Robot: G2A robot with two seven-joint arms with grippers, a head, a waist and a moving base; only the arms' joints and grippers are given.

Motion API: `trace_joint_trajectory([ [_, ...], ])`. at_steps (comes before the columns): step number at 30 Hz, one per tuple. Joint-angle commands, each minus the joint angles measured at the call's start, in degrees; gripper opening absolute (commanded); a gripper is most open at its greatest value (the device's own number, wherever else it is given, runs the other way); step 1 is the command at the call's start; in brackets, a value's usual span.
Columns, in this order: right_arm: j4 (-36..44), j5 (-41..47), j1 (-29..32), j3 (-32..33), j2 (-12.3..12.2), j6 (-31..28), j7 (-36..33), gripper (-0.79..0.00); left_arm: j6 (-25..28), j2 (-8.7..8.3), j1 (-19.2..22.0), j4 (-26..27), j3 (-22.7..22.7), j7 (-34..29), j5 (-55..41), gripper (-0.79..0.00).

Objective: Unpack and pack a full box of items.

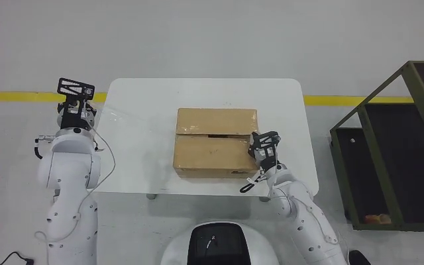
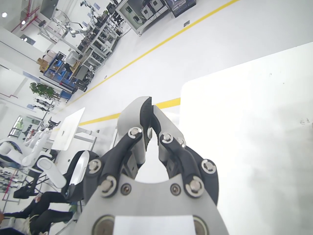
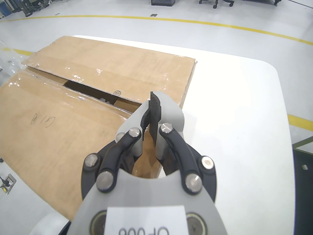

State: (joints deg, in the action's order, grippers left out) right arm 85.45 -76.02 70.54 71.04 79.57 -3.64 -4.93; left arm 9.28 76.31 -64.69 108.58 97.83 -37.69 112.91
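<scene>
Brown corrugated cardboard, glossy with tape along the flap edges, forms the rectangular box, which stands at the middle of the white round-cornered table. Both top flaps are down, and a narrow dark gap is noted along the seam between them. The box's long axis, and the seam with it, runs across the table from the robot's left to its right.

The right gripper is held over the box's right end, above the nearer flap and just short of the seam. Its black-padded fingers are pressed together with nothing between them. The gap lies ahead and to the left of it.

The left gripper is held off the table's far left corner, well apart from the box, likewise closed and empty.

The right arm is judged much the nearer. Unpacking is judged not yet begun, and a flap edge at the seam would have to be lifted first.
</scene>
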Motion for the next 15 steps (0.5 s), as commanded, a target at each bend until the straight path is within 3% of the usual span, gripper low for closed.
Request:
trace_joint_trajectory([
  [1, 0.0, 0.0, 0.0, 0.0, 0.0, -0.1, 0.0, -0.785, -0.6, 0.00, -0.3, -0.4, 0.3, -0.6, -0.4, 0.000],
  [15, 1.9, 0.4, 0.4, 0.4, -0.1, 0.5, 0.0, -0.785, -0.5, -0.48, -1.3, 1.8, 3.3, 0.0, -2.1, 0.000],
])
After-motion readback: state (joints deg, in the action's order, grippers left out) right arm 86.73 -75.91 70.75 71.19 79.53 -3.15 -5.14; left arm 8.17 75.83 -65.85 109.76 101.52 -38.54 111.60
